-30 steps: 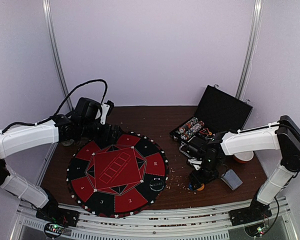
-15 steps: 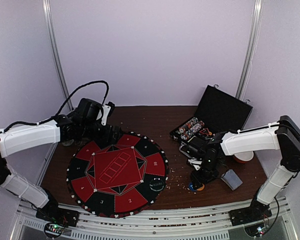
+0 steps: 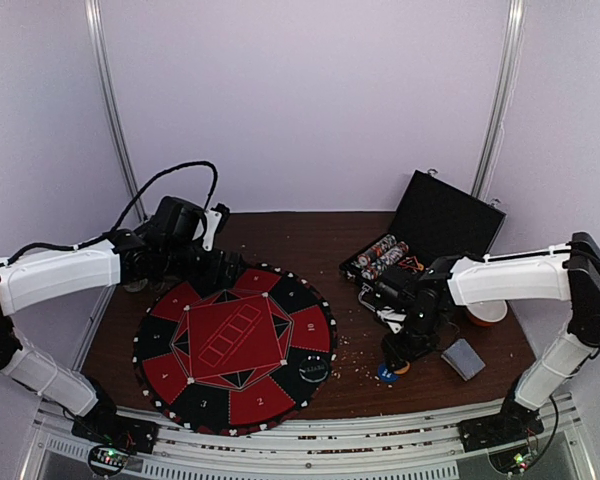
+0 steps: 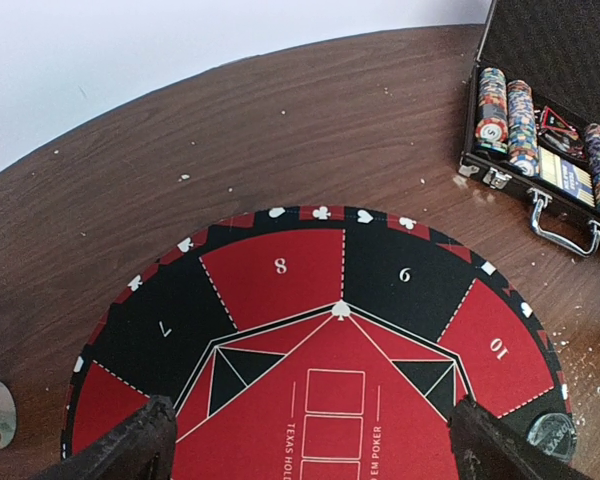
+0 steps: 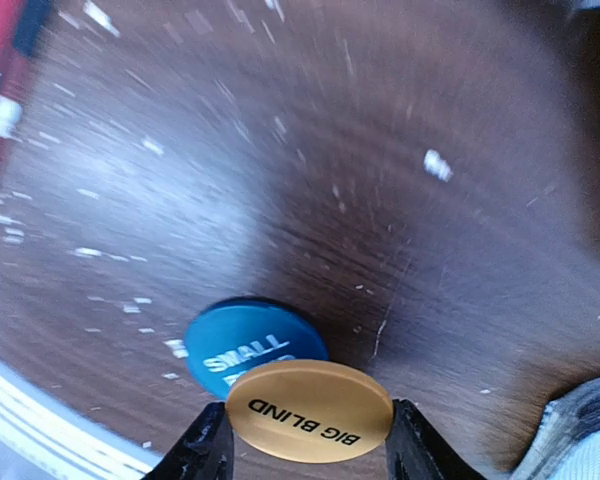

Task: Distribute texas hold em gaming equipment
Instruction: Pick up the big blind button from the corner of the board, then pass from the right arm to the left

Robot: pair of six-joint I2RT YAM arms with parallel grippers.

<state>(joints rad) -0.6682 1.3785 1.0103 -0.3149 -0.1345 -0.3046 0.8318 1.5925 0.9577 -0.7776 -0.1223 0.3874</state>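
Beneath yellow disc (image 5: 309, 411), half-hidden blue disc (image 5: 242, 345)

I see the yellow round "BIG BLIND" button disc (image 5: 310, 410) pinched level in the right gripper (image 5: 308, 445), overlapping the blue round "SMALL" button disc (image 5: 242, 345) lying flat on the brown wooden table (image 5: 310, 150). Small striped poker chips (image 4: 507, 100) stand on edge in rows inside the black hinged case (image 4: 555, 40).

White shells cover the left arm (image 3: 60, 272) and right arm (image 3: 505, 280), with black joints and a looping black cable (image 3: 165, 175).
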